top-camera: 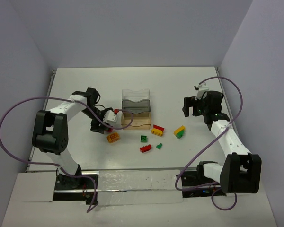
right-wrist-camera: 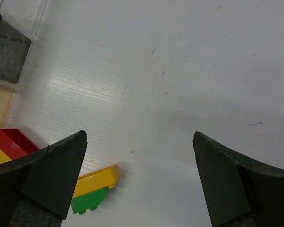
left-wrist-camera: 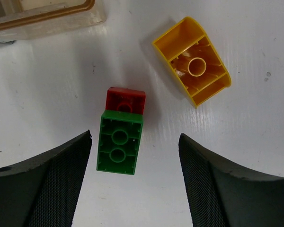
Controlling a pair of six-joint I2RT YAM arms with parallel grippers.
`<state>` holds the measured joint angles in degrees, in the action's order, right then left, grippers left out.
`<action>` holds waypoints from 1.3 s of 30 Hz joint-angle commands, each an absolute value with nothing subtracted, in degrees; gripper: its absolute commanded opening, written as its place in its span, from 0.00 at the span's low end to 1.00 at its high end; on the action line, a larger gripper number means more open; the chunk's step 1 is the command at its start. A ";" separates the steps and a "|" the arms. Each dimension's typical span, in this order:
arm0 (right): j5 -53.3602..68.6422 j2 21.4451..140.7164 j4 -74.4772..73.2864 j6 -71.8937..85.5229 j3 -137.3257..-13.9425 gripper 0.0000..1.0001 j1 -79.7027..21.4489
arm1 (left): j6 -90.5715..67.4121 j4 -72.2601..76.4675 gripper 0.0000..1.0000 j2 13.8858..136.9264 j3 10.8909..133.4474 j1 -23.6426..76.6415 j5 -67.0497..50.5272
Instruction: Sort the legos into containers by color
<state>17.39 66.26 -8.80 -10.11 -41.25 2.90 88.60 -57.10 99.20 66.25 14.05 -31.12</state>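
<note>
Shows the legos (top-camera: 145, 148) all loose on the counter (top-camera: 170, 85), none visible inside the containers (top-camera: 137, 106). Judges the sorting barely begun, with every brick left to place. Finds a red-green stack (left-wrist-camera: 119, 151) just left of the containers, beside an upturned orange brick (left-wrist-camera: 191, 61). Catches the left gripper (left-wrist-camera: 135, 138) spread astride that stack, touching neither side. Places the right gripper (top-camera: 189, 108) well right of the containers, jaws wide, holding nothing.
</note>
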 commanded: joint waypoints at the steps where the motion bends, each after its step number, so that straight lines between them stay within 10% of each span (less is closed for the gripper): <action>1: 17.05 66.69 -8.54 -10.20 -44.21 1.00 3.43 | 87.69 -53.25 0.70 97.73 66.37 14.59 -31.86; 8: 16.96 66.97 -8.56 -10.14 -44.24 1.00 3.43 | 86.84 -51.74 0.48 98.00 66.62 14.59 -32.11; 34: 17.40 65.79 -8.61 -9.80 -44.21 1.00 3.43 | 80.93 -44.53 0.48 96.68 61.70 15.73 -29.62; 39: 17.35 65.27 -8.61 -9.67 -44.17 1.00 3.43 | 79.05 -44.25 0.27 96.85 62.46 15.73 -29.88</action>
<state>17.41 66.96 -8.80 -10.07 -41.28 2.96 80.94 -46.35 98.78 61.63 15.44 -29.64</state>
